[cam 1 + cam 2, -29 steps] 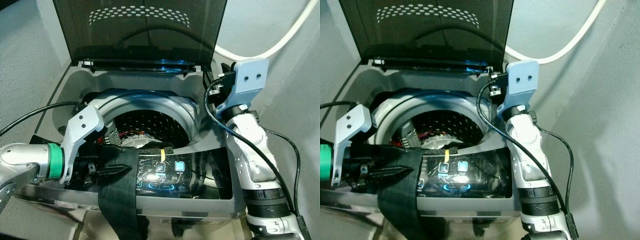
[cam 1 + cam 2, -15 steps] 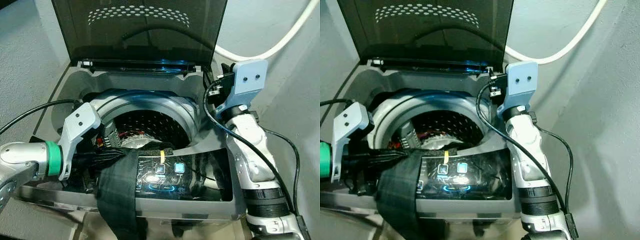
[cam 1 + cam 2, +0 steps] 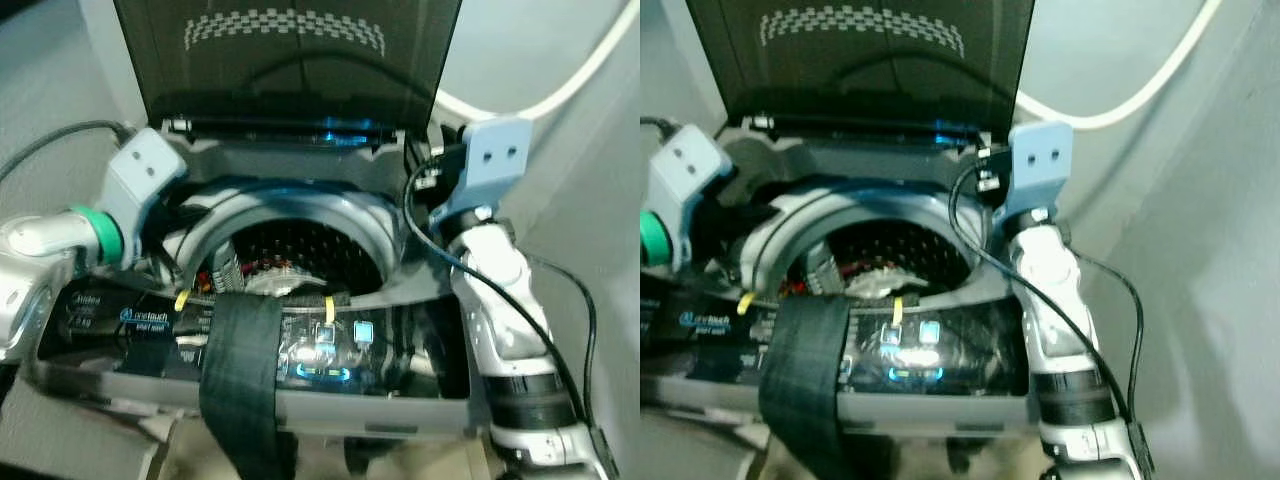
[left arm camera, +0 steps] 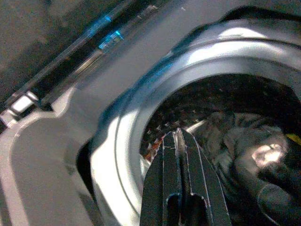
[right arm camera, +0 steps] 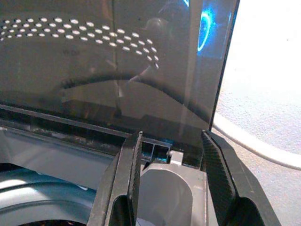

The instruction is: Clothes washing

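Note:
A top-loading washing machine (image 3: 150, 165) stands with its dark lid (image 3: 290, 60) raised. A dark garment (image 3: 240, 370) hangs over the front control panel (image 3: 330, 350) and down the outside. Grey and light clothes (image 4: 244, 146) lie inside the perforated drum (image 3: 300, 250). My left gripper (image 4: 178, 134) is shut with nothing in it, hovering over the drum's left rim, its wrist (image 3: 120, 200) raised at the machine's left side. My right gripper (image 5: 171, 165) is open at the right rear corner, pointing at the lid hinge and holding nothing.
A white hose (image 3: 540, 100) curves along the grey wall behind on the right. Walls close in on both sides of the machine. Lit blue buttons (image 3: 325, 335) glow on the panel beside the garment. Black cables trail from both wrists.
My left arm has lifted off the front panel and swung up and back to the drum's left rim. The dark garment stays draped over the panel. The right arm has not moved.

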Available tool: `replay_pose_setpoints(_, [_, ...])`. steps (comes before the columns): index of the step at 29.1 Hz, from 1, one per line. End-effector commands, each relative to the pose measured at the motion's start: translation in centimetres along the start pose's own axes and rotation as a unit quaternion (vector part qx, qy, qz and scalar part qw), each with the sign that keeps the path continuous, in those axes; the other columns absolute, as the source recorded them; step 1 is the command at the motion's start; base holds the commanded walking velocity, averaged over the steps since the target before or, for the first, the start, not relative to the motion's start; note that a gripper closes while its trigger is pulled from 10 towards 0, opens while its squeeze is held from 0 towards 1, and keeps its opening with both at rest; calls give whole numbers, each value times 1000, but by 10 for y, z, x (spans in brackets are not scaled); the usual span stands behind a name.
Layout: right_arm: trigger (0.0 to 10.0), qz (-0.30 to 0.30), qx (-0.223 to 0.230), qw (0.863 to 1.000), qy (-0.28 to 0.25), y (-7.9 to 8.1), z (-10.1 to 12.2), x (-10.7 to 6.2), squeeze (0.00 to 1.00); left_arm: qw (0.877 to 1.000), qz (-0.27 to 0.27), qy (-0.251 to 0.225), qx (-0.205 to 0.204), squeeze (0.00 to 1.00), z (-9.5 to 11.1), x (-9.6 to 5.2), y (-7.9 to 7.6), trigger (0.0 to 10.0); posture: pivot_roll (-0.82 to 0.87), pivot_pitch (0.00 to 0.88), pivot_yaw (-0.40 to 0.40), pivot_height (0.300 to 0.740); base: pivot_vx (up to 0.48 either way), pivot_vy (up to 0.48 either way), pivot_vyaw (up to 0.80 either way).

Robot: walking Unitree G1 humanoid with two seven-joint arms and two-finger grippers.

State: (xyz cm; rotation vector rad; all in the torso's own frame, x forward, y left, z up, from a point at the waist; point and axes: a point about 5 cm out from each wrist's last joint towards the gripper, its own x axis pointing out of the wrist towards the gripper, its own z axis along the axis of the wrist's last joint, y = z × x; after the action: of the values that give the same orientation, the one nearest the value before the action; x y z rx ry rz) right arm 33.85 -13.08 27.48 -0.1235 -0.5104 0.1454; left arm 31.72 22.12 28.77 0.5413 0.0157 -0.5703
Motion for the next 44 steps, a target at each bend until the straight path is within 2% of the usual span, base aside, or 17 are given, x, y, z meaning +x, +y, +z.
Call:
replay_pose_setpoints(1, [10000, 3, 0, 1000, 0, 2, -1, -1, 0, 1000, 11, 7, 10, 0, -3, 0, 6, 10000, 108, 57, 85, 740, 0, 0, 0])
replay_pose_setpoints(3, [10000, 3, -1, 1000, 0, 1, -1, -1, 0, 1000, 12, -3, 13, 0, 3, -1, 10, 10000, 108, 57, 85, 740, 0, 0, 0])
replay_pose_setpoints(4, [10000, 2, -2, 1000, 0, 1, -1, -2, 0, 1000, -7, -14, 6, 161, 10, -3, 9, 10000, 102, 61, 92, 740, 0, 0, 0])
replay_pose_setpoints(5, [10000, 1, -3, 1000, 0, 1, -1, -2, 0, 998, -56, -24, -5, 1000, 18, -8, -3, 10000, 99, 64, 99, 740, 0, 0, 0])
replay_pose_setpoints(6, [10000, 1, -3, 1000, 0, 0, -1, -3, 0, 995, -94, -29, -12, 1000, 23, -12, -12, 10000, 98, 65, 99, 740, 0, 0, 0])
replay_pose_setpoints(7, [10000, 1, -3, 1000, 0, 0, -1, -3, 0, 995, -94, -29, -12, 1000, 23, -12, -12, 10000, 98, 65, 99, 740, 0, 0, 0])
replay_pose_setpoints(10, [10000, 0, -4, 1000, 0, 0, -1, -3, 0, 988, -148, -33, -9, 1000, 27, -20, -26, 10000, 98, 67, 103, 740, 0, 0, 0])
replay_pose_setpoints(11, [10000, -1, -4, 1000, 1, 0, -1, -4, 0, 982, -183, -35, -4, 1000, 30, -29, -33, 10000, 104, 70, 105, 740, 0, 0, 0])
replay_pose_setpoints(13, [10000, -1, -4, 1000, 1, 0, -1, -4, 0, 982, -183, -35, -4, 1000, 30, -29, -33, 10000, 104, 70, 105, 740, 0, 0, 0])
replay_pose_setpoints(17, [10000, 0, -1, 1000, 3, 1, -3, -5, 0, 965, -264, -10, -6, 1000, 29, -53, -49, 10000, 132, 76, 103, 740, 0, 0, 0])
replay_pose_setpoints(26, [10000, 10, 8, 1000, 4, 8, -5, -1, 0, 959, -277, 44, -25, 1000, 9, -58, -58, 10000, 154, 81, 90, 740, 0, 0, 0])
replay_pose_setpoints(27, [10000, 12, 9, 1000, 4, 8, -5, 0, 0, 960, -271, 59, -29, 616, 4, -57, -58, 10000, 154, 81, 90, 740, 0, 0, 0])
replay_pose_setpoints(29, [10000, 13, 9, 1000, 4, 9, -5, 0, 0, 961, -266, 68, -32, 616, 1, -57, -59, 10000, 153, 81, 88, 740, 0, 0, 0])
replay_pose_setpoints(30, [10000, 13, 9, 1000, 4, 9, -5, 1, 0, 960, -266, 76, -36, 0, -3, -56, -59, 10000, 153, 82, 88, 740, 0, 0, 0])
replay_pose_setpoints(32, [10000, 14, 9, 1000, 4, 9, -5, 1, 0, 959, -269, 81, -43, 0, -6, -55, -59, 10000, 152, 82, 87, 740, 0, 0, 0])
replay_pose_setpoints(35, [10000, 11, 6, 1000, 4, 7, -5, 0, 0, 948, -301, 82, -53, 0, -9, -53, -64, 10000, 137, 82, 93, 740, 0, 0, 0])
replay_pose_setpoints(44, [10000, 6, 3, 1000, 6, 5, -7, -2, 0, 946, -306, 103, -42, 0, -20, -52, -63, 10000, 129, 81, 100, 740, 0, 0, 0])
